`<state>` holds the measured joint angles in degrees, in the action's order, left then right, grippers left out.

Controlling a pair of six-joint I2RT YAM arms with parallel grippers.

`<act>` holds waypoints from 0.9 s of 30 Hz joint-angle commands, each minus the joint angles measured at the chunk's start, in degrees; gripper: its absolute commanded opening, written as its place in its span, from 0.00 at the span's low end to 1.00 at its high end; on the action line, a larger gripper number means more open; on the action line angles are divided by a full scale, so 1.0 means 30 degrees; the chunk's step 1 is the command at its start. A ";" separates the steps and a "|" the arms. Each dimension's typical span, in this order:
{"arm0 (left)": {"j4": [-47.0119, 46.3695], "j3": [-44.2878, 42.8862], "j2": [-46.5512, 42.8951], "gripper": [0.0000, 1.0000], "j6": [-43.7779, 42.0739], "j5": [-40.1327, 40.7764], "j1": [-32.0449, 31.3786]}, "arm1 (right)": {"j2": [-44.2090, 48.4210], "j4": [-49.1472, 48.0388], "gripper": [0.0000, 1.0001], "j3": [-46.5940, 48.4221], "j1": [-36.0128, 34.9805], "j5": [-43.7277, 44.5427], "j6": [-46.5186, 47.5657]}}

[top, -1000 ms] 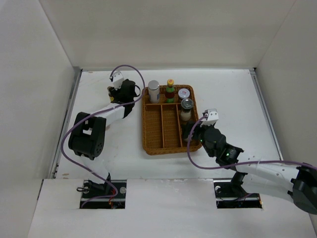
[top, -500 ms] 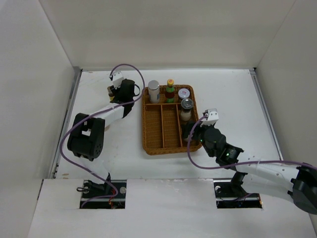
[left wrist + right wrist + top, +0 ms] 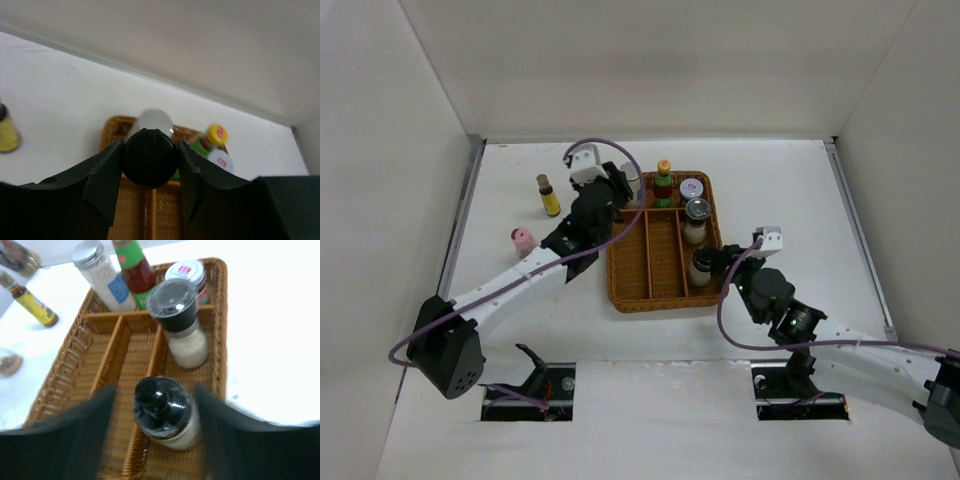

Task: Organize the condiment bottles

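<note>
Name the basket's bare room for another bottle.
Free: the left slot and middle slot, between the basket wall and the right divider. Crowded: back row with shaker, sauce bottle and jar; right slot with grinder and black-capped bottle.

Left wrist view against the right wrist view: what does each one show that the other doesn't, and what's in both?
Only the left wrist view shows head-on the black cap of the jar clamped in the left gripper. Only the right wrist view shows a black-topped bottle standing between the right gripper's blurred fingers, and a clear-topped grinder. Both show the clamped jar, the woven basket, the silver-lidded shaker, the green-red sauce bottle and the yellow bottle.
</note>
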<state>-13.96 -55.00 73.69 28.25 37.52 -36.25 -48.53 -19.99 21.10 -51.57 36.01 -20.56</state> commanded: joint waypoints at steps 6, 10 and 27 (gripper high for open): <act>-0.1148 -0.1234 0.3292 0.26 -0.0071 -0.0493 -0.3486 | 0.3577 -0.1424 0.37 -0.1495 0.1705 0.0684 -0.1700; -0.1236 -0.2201 0.5402 0.26 -0.0071 -0.0875 -0.4276 | 0.3435 -0.1248 0.46 -0.1586 0.2322 0.0186 -0.2171; -0.2701 -0.2702 0.9890 0.41 -0.0130 -0.0817 -0.4073 | 0.2554 -0.1453 0.52 -0.1380 0.2352 -0.0226 -0.2201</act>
<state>-18.68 -61.32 103.53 28.01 34.81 -48.69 -41.28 -21.45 16.38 -44.69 36.01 -26.65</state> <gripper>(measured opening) 0.421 0.518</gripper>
